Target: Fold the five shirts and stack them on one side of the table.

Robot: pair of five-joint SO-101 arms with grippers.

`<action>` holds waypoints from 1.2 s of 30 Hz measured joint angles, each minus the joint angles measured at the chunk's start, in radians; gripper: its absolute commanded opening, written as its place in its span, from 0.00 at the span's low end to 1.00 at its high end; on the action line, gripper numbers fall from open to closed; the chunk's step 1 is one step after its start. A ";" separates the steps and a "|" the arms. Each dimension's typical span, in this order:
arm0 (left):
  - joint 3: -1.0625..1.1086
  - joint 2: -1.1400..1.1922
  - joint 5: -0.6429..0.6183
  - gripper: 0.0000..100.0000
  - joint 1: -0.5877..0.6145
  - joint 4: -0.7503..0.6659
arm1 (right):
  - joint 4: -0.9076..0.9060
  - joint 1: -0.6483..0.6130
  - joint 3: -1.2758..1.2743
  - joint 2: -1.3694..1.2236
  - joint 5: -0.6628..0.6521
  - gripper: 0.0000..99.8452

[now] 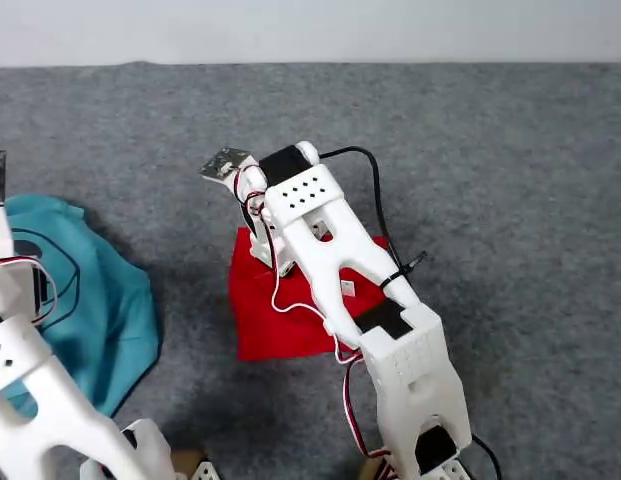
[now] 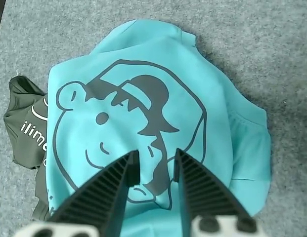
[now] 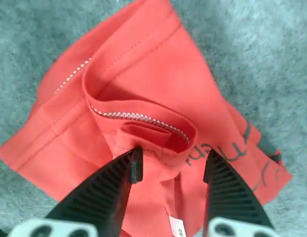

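Observation:
A red shirt (image 1: 275, 325) lies partly folded and rumpled at the middle of the grey table. My right gripper (image 3: 173, 165) hangs open just above it, with a raised fold of the red shirt (image 3: 158, 69) and its white-stitched hem between the fingertips. At the left edge lies a teal shirt (image 1: 110, 300) with a dark cartoon print. My left gripper (image 2: 153, 165) is open a little above the teal shirt (image 2: 222, 123), over the print. A dark green shirt (image 2: 24, 128) pokes out from under the teal one.
The grey felt-like table top (image 1: 510, 170) stretches bare to the right and along the back. The right arm's white body (image 1: 390, 330) crosses over the red shirt. The left arm (image 1: 30, 400) stands at the front left corner.

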State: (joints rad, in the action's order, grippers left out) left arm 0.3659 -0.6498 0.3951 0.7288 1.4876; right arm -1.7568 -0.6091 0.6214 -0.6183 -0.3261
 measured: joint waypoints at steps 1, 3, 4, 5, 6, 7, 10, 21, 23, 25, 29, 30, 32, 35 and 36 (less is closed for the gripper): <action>0.000 0.000 0.000 0.12 0.000 0.000 | 0.000 -0.003 0.000 -0.005 0.006 0.21; 0.000 0.000 0.000 0.12 0.000 0.000 | 0.000 -0.011 0.000 -0.006 0.008 0.18; 0.000 0.000 0.000 0.12 0.000 0.000 | 0.000 -0.012 0.000 -0.006 0.008 0.15; 0.000 0.000 0.000 0.12 0.000 0.000 | 0.000 -0.014 0.000 -0.006 0.008 0.11; 0.000 0.000 0.000 0.12 0.000 0.000 | 0.000 -0.012 0.000 -0.006 0.008 0.08; 0.000 0.000 0.000 0.12 0.000 0.000 | 0.000 -0.012 0.000 -0.006 0.008 0.06; 0.000 0.000 0.000 0.12 0.000 0.000 | 0.000 -0.011 0.000 -0.006 -0.029 0.03; 0.000 0.000 0.000 0.12 0.000 0.000 | 0.000 -0.048 -0.044 0.055 -0.080 0.01; 0.000 0.000 0.000 0.12 0.000 0.000 | 0.000 -0.069 -0.114 0.118 -0.087 0.01; 0.000 0.000 0.000 0.12 0.000 0.000 | 0.000 -0.095 -0.198 0.189 -0.097 0.01; 0.000 0.000 0.000 0.12 0.000 0.000 | 0.000 -0.152 -0.364 0.334 -0.097 0.01; 0.000 0.000 0.000 0.12 0.000 0.000 | 0.000 -0.167 -0.397 0.365 -0.097 0.02; 0.000 0.000 0.000 0.12 0.000 0.000 | 0.000 -0.203 -0.445 0.407 -0.097 0.05; 0.000 0.000 0.000 0.12 0.000 0.000 | 0.000 -0.236 -0.451 0.423 -0.097 0.10; 0.000 0.000 0.000 0.12 0.000 0.000 | 0.000 -0.249 -0.451 0.425 -0.097 0.10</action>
State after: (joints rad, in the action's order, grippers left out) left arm 0.3659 -0.6498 0.3951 0.7288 1.4876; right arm -1.7568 -0.8577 0.1703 -0.1933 -0.4227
